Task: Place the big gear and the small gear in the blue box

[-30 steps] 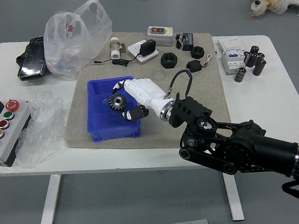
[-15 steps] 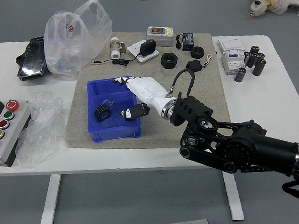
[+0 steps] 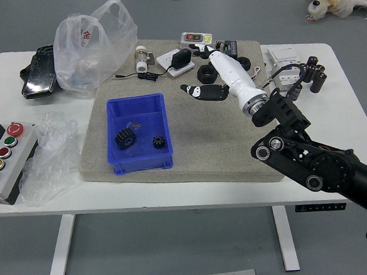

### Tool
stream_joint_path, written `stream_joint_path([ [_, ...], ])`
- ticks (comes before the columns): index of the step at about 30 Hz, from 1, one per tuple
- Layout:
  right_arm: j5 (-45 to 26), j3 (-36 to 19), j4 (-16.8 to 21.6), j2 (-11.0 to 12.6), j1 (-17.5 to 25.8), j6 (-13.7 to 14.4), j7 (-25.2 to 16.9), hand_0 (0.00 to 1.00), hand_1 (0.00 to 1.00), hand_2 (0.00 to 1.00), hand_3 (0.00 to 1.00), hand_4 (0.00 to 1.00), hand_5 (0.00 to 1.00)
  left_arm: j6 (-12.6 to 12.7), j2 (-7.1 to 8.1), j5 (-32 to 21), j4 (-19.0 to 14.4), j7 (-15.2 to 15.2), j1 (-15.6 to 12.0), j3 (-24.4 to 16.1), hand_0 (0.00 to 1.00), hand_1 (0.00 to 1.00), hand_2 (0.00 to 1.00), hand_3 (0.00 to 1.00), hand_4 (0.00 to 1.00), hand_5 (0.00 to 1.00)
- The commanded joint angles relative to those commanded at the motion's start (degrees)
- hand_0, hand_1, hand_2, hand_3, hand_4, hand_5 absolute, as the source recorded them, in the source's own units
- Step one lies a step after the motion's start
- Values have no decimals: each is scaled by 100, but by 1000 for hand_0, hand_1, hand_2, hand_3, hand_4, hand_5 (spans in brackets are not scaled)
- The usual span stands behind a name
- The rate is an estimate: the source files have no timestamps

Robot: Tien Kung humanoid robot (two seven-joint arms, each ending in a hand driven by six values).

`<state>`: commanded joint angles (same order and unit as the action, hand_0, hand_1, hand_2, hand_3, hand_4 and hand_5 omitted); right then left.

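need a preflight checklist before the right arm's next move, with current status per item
1. The big gear is inside the blue box: ok, at the left side of the floor.
2. The small gear is inside too: ok, near the right wall.
3. The right hand has released: ok, fingers spread, nothing held.
4. That hand is away from the box: ok, it is off to the right of it.
5. Height clearance over the black ring between thumb and fingers in this view: cannot tell from one camera.
6. The left hand is parked safely: cannot tell, out of view.
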<state>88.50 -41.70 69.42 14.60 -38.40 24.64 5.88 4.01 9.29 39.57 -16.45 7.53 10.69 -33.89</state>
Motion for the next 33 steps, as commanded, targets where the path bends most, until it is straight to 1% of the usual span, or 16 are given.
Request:
stream_joint_path([
  [2,-112,-286,38,84,158,41,-162,819,872,876,912,835,260,6,5,-34,4,-17,7,24,680,467,527,731,674,297],
  [3,-157,-421,48,118,226,55,-228,876,880,879,903,860,285,8,8,-49,5,-25,9,35,680,466,527,730,674,297],
  [8,-268,-1057,72,264,580,104,-450,876,880,879,903,860,285,5,35,-41,13,-44,14,48,680,466,527,730,674,297],
  [9,-266,-1177,80,286,635,115,-473,924,889,890,900,868,286,3,39,-33,14,-47,14,46,680,466,527,730,674,297],
  [10,-252,-1327,95,311,715,132,-499,924,889,890,900,868,286,-1,45,-17,16,-49,16,43,680,466,527,730,674,297],
  [13,-167,-1555,128,342,845,159,-511,924,889,890,900,868,286,-7,54,3,20,-59,24,48,680,466,527,730,674,297],
  [16,167,-1814,162,354,998,163,-420,948,894,891,898,868,290,-23,53,58,22,-64,38,39,680,471,527,730,674,297],
  [20,509,-2054,186,363,1106,155,-328,948,894,891,898,868,290,-41,39,91,21,-67,42,47,680,471,527,730,674,297],
  [21,565,-2116,195,369,1131,158,-317,953,895,892,892,868,315,-48,36,85,20,-74,41,65,680,483,530,730,674,297],
  [26,684,-2219,239,385,1186,177,-305,953,895,892,892,868,315,-77,54,124,19,-71,26,74,680,483,530,730,674,297],
  [27,709,-2217,249,380,1188,182,-298,956,898,892,887,884,392,-81,59,125,18,-72,23,77,681,524,533,730,674,297],
  [32,921,-2156,304,335,1161,210,-235,956,898,892,887,884,392,-101,63,158,16,-74,18,78,681,524,533,730,674,297],
  [33,1002,-2177,314,320,1162,212,-216,964,897,892,881,894,496,-105,61,171,16,-75,17,76,681,565,539,730,674,297],
])
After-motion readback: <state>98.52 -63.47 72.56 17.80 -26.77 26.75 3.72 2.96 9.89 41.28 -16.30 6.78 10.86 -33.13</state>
